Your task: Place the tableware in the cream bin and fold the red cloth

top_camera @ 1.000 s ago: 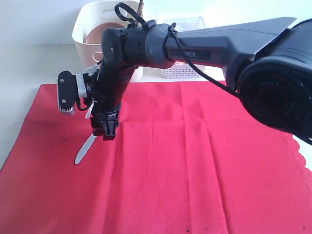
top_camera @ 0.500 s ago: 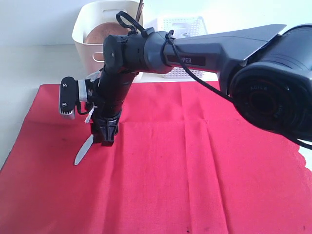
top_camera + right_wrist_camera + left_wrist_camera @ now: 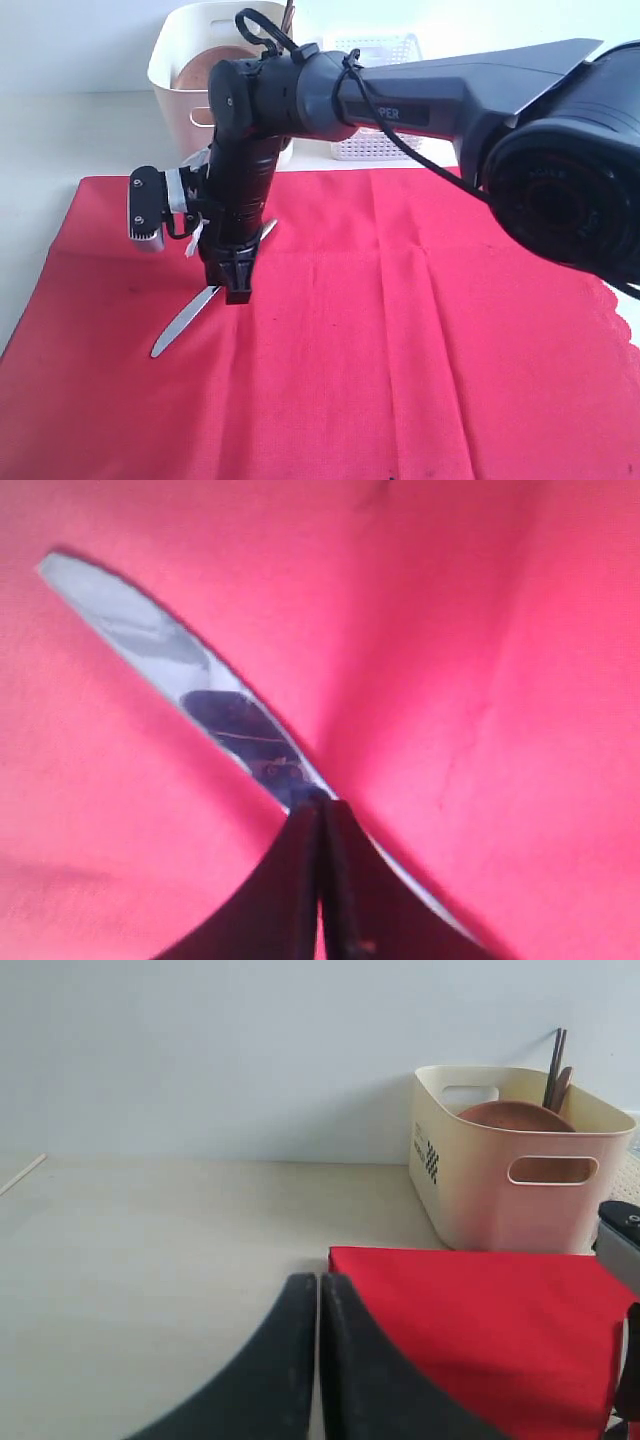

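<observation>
Currently the red cloth (image 3: 420, 340) is the largest item. It lies spread flat directly beneath the right gripper (image 3: 238, 292) and extends well past it on every side; shallow creases run across it. One corner of the cloth lies just beside the left gripper (image 3: 318, 1295), which hangs over the bare table (image 3: 150, 1260).

Next in size is the cream bin (image 3: 172, 72). It stands upright on the table beyond the right gripper, just off the cloth's far edge, and it is also beyond the left gripper, past that cloth corner. Contents of the bin:
- a round brown plate (image 3: 515, 1116), leaning on edge inside, its rim visible through the oval handle cutout;
- dark chopsticks (image 3: 555, 1055), standing upright against the far wall and rising above the rim;
- a dark wooden spoon (image 3: 565, 1085), upright just beside the chopsticks.

A white lattice basket (image 3: 372, 146) stands beside the bin, farther from the right gripper and mostly hidden by the arm. Its contents cannot be determined.

The silver table knife (image 3: 183, 328) is the one piece of tableware outside the bin. The right gripper's jaws are pressed together on it near mid-length. The knife is tilted, with the blade tip down at the cloth and the other end showing on the gripper's far side.

The left gripper's jaws are closed against each other and hold nothing.
</observation>
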Controlling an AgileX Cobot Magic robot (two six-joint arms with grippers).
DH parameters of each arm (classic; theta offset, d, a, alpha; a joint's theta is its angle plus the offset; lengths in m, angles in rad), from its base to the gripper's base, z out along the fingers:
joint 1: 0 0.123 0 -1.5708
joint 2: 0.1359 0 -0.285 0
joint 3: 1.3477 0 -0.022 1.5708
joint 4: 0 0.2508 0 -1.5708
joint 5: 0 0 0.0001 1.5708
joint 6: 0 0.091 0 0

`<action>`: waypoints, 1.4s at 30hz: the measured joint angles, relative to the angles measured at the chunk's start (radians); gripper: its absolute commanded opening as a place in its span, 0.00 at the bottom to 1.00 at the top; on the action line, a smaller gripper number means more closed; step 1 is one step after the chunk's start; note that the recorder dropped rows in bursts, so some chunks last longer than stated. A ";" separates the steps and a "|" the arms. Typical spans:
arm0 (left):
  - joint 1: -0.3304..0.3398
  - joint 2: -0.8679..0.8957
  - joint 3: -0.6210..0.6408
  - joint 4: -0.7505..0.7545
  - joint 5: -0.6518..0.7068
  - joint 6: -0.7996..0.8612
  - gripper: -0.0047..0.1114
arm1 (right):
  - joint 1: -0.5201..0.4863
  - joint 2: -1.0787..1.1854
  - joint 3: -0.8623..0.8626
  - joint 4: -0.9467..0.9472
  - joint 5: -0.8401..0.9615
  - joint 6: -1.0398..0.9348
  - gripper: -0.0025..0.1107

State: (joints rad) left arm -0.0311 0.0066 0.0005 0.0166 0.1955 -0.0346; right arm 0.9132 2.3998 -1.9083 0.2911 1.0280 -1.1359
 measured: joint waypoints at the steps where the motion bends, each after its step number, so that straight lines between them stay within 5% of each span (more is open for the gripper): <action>1: 0.000 0.000 0.000 0.000 0.000 0.000 0.07 | 0.000 -0.009 0.000 -0.003 0.021 0.000 0.02; 15: 0.000 0.000 0.000 0.000 0.000 0.000 0.07 | 0.000 -0.079 0.000 -0.011 -0.068 0.113 0.05; 23: 0.000 0.000 0.000 0.000 0.000 0.000 0.07 | 0.000 -0.043 0.000 -0.047 -0.070 0.098 0.46; 26: 0.000 0.000 0.000 0.000 0.000 0.000 0.07 | 0.000 -0.043 0.002 -0.049 -0.039 0.092 0.53; 38: 0.000 0.000 0.000 0.000 0.000 0.000 0.07 | 0.000 0.023 0.002 -0.039 -0.025 0.068 0.53; 42: 0.000 0.000 0.000 0.000 0.000 0.000 0.07 | 0.000 0.024 0.002 -0.040 -0.016 0.058 0.41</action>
State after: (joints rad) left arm -0.0311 0.0066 0.0005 0.0166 0.1955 -0.0346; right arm 0.9132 2.4234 -1.9061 0.2515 1.0116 -1.0782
